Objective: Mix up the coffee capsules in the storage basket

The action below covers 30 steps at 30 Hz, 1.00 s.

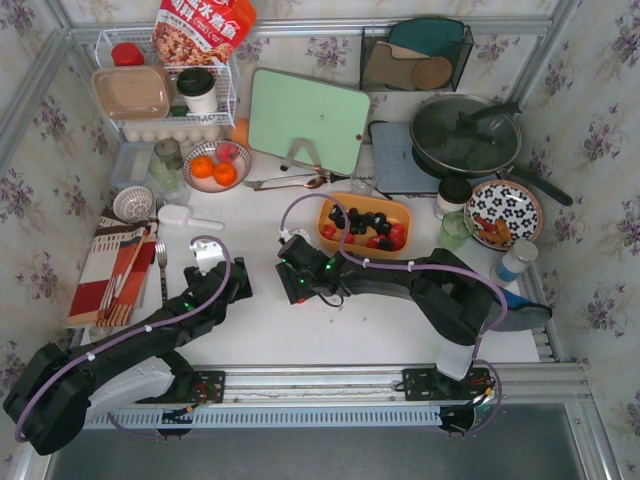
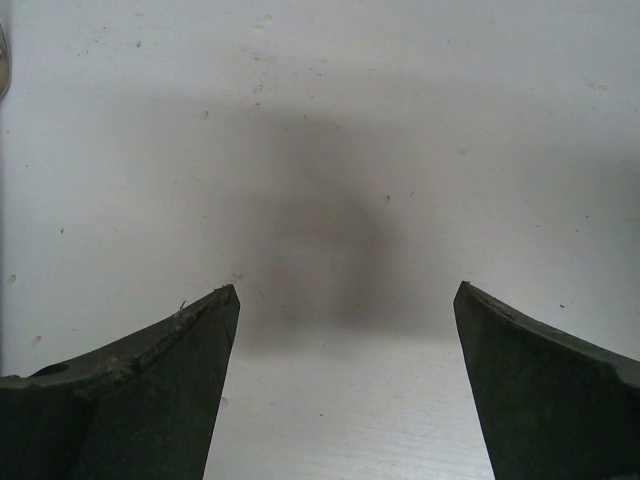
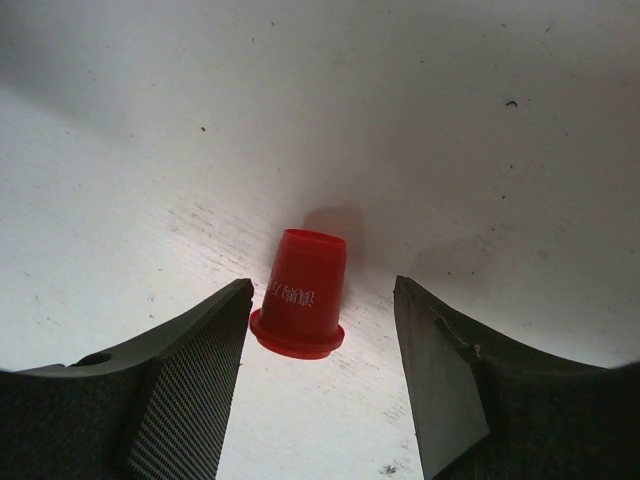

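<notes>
The orange storage basket stands right of centre and holds red and black coffee capsules. One red capsule lies on the white table outside the basket, its flange toward the camera. My right gripper is open with a finger on each side of this capsule, and the left finger almost touches it. In the top view the right gripper is just left of the basket's front corner. My left gripper is open and empty over bare table, at the left in the top view.
A green cutting board and a lidded pan stand behind the basket, a patterned plate to the right of it. A bowl of oranges, a wire rack, a white scoop and a striped cloth with cutlery are at the left.
</notes>
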Tool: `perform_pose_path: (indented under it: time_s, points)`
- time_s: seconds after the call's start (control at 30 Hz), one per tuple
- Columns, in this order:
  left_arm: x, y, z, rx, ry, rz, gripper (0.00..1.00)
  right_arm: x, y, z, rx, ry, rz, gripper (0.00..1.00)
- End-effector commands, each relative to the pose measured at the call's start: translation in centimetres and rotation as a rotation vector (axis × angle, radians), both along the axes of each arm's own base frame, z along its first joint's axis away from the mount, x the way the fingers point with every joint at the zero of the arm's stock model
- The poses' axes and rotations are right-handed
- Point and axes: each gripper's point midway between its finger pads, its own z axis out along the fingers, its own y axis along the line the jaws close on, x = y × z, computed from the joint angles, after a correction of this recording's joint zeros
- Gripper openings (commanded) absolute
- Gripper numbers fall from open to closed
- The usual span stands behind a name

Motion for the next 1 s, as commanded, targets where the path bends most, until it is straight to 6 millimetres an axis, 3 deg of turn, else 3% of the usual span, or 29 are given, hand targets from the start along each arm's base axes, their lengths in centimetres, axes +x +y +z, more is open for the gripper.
perform_pose_path:
  time_s: [0.0, 0.97]
  points:
    - [0.5, -0.3, 0.6, -0.014, -0.022, 0.002, 0.91, 0.0, -0.1, -0.2, -0.019, -0.007, -0.005, 0.66]
    - [0.4, -0.2, 0.6, -0.018, -0.025, 0.005, 0.91, 0.1, 0.2, -1.5, -0.108, -0.018, -0.005, 0.66]
